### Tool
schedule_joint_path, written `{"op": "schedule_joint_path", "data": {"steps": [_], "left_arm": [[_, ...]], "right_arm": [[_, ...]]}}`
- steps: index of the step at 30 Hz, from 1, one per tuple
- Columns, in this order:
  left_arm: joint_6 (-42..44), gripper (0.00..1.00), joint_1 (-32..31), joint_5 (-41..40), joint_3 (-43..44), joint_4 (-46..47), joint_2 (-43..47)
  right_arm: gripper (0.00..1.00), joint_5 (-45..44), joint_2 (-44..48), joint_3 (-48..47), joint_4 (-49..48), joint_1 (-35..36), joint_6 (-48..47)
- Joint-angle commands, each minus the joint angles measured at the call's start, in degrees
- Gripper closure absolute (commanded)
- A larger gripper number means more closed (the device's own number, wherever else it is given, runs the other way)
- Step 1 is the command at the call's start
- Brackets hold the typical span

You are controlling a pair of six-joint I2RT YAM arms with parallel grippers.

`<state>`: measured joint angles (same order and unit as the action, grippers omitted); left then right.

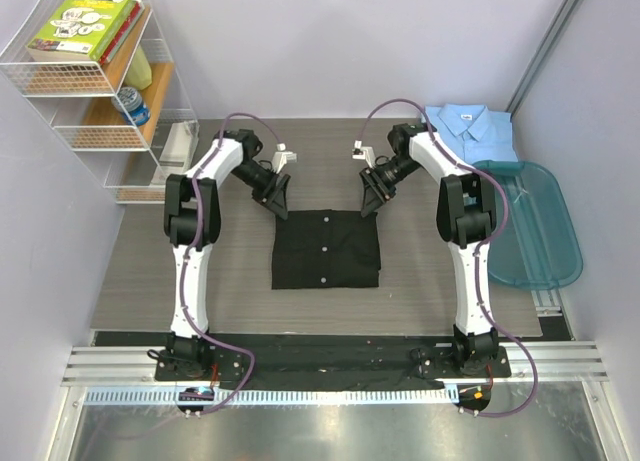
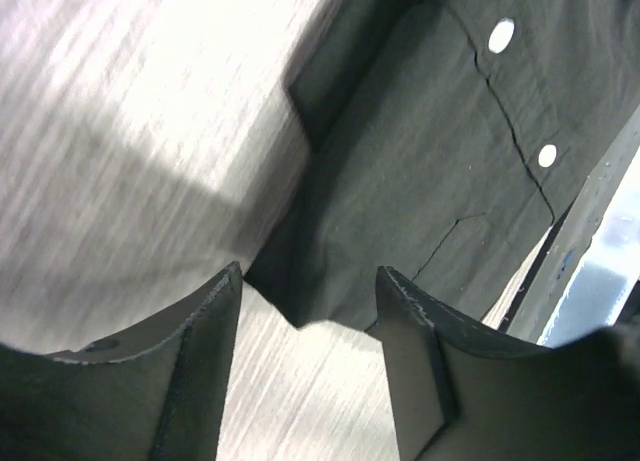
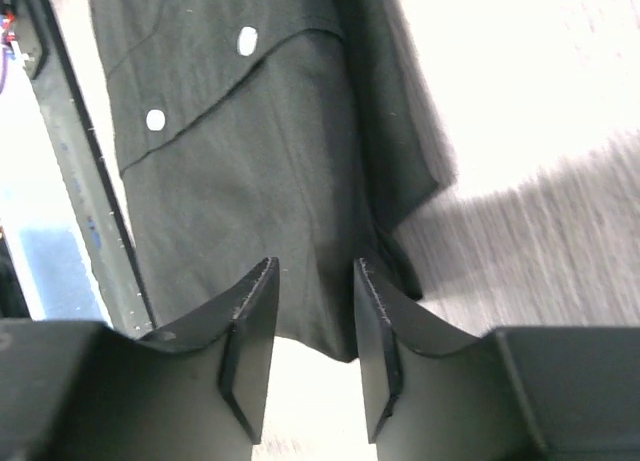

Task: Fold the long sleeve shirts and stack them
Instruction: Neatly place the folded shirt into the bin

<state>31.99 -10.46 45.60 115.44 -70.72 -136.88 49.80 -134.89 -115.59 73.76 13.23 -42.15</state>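
The black long sleeve shirt (image 1: 326, 249) lies folded into a rectangle in the middle of the table, buttons up. The light blue long sleeve shirt (image 1: 470, 131) lies folded at the back right. My left gripper (image 1: 279, 199) hovers at the black shirt's far left corner. In the left wrist view the gripper (image 2: 308, 281) is open, the cloth corner (image 2: 420, 161) just past its tips. My right gripper (image 1: 371, 197) is over the far right corner. Its wrist view shows the gripper (image 3: 315, 271) open above the shirt's edge (image 3: 250, 161), pinching nothing.
A teal plastic tub (image 1: 530, 226) sits at the right edge beside the blue shirt. A wire shelf (image 1: 95, 91) with books and a can stands at the back left. Grey walls close both sides.
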Motion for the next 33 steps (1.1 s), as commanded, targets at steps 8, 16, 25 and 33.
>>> {"op": "schedule_joint_path", "data": {"steps": [8,16,25,33], "left_arm": [[-0.44,0.79,0.61,-2.36,-1.10,2.78,3.90],[-4.13,0.93,2.28,-3.24,-2.67,5.94,3.63],[-4.30,0.25,1.50,3.88,-6.74,15.78,18.05],[-7.73,0.24,-12.02,-2.08,1.80,24.48,10.25]], "right_arm": [[0.99,-3.39,3.40,2.74,-8.27,-0.05,3.74],[0.60,-3.14,2.43,2.11,-17.24,-2.06,19.28],[0.56,0.22,26.74,33.62,-37.09,-12.00,44.15],[0.68,-7.44,32.68,50.72,-47.57,-11.21,49.27]]}}
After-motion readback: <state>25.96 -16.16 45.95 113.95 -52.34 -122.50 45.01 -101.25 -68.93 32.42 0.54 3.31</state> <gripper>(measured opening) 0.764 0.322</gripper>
